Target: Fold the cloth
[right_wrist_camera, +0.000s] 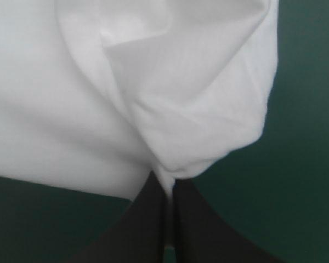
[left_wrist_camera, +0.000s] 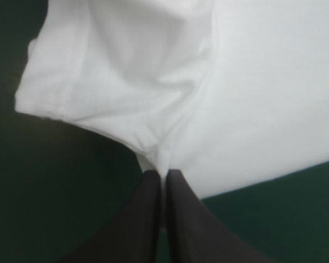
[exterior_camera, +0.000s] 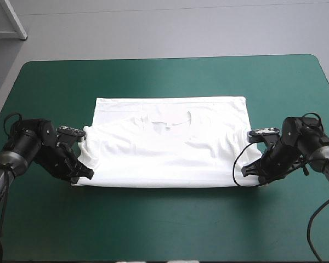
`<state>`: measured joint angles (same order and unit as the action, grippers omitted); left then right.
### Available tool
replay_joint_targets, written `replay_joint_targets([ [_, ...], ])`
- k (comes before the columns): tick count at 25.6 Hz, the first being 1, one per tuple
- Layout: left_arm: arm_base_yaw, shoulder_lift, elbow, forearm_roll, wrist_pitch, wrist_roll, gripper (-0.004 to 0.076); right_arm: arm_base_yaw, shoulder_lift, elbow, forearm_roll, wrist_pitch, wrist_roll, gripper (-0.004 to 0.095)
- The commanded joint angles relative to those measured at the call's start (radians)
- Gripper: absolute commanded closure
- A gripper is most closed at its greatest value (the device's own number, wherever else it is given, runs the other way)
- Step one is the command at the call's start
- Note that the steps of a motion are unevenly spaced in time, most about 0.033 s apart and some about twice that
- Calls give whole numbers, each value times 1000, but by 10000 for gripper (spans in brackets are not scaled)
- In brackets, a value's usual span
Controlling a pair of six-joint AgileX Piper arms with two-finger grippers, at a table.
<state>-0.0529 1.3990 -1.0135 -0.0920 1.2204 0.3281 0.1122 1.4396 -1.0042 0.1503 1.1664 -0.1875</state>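
My left gripper [exterior_camera: 86, 175] and right gripper [exterior_camera: 245, 171] each pinch a near T-shirt [exterior_camera: 170, 156] corner mid-fold; next I should let go of both.

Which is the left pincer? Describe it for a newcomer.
On the teal-green table lies a white T-shirt. At its near corner toward the table's left edge, the left pincer is shut on it; the right pincer grips the opposite near corner.

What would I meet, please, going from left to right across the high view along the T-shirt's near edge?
Bare teal-green cover → left gripper, shut on the shirt's near left corner → T-shirt, folded once with the collar on top → right gripper, shut on the near right corner.
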Motion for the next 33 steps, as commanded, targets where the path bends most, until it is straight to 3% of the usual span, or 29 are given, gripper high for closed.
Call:
replay_joint_targets([
  [1,-2,-37,6,-8,34,5,619,-8,-38,-14,25,-28,-29,783],
  [4,-2,-37,6,-30,27,5,454,-8,-44,-14,37,-64,-33,532],
  [6,-2,-37,6,-48,14,-4,250,-8,-61,-14,35,-116,-27,254],
  [7,-2,-37,6,-48,-6,-6,160,-8,-67,-19,33,-140,-27,153],
  [8,-2,-37,6,-48,-27,-8,120,-8,-75,-34,33,-156,-27,116],
  [13,-2,-37,-136,-47,-176,-49,115,-8,-82,-203,32,-135,-23,115],
  [19,0,-43,-270,51,-181,-84,115,-8,-83,-280,-38,-64,-4,116],
  [25,0,-59,-262,56,-144,-107,115,-8,-147,-280,-63,-48,2,118],
  [33,25,-53,-89,40,-272,-147,115,-8,-154,-280,-58,-96,20,197],
])
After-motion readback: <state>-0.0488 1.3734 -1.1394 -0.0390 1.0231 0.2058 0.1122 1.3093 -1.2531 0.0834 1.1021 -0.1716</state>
